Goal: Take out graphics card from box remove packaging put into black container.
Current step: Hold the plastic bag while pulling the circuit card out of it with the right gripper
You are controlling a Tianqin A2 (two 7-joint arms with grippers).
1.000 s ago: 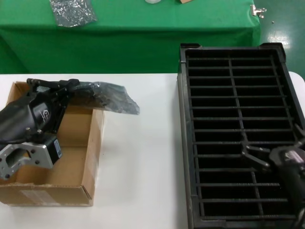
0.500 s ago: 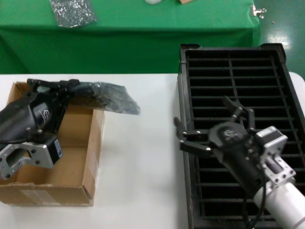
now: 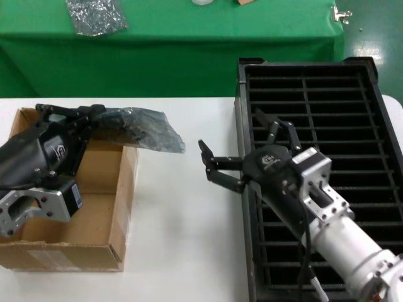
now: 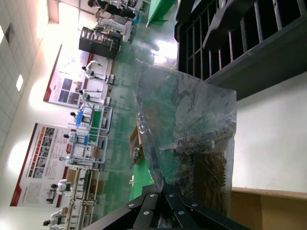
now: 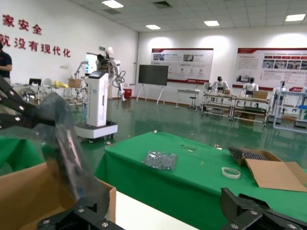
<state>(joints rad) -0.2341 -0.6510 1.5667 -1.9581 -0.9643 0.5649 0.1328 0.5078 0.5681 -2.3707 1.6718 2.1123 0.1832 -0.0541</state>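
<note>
My left gripper (image 3: 97,114) hovers over the far side of the brown box (image 3: 69,242) and is shut on one end of the packaging (image 3: 148,131), a silvery bag held out level above the white table. The graphics card (image 4: 211,165) shows as a dark board inside the bag (image 4: 192,120), which is pinched by the left gripper (image 4: 163,184). My right gripper (image 3: 230,131) is open over the left rim of the black container (image 3: 315,94), facing the bag's free end, a short gap away. In the right wrist view the gripper (image 5: 163,215) stands wide apart and empty, with the bag (image 5: 67,148) off to one side.
A green-covered table (image 3: 189,50) stands behind the white one, with a smaller silvery bag (image 3: 94,16) on it. The box's floor (image 3: 88,214) looks bare. White tabletop (image 3: 182,239) lies between box and container.
The right arm has swung from over the container's near right part across to its left rim, toward the bag, with its gripper open. The left arm and bag have stayed still.
</note>
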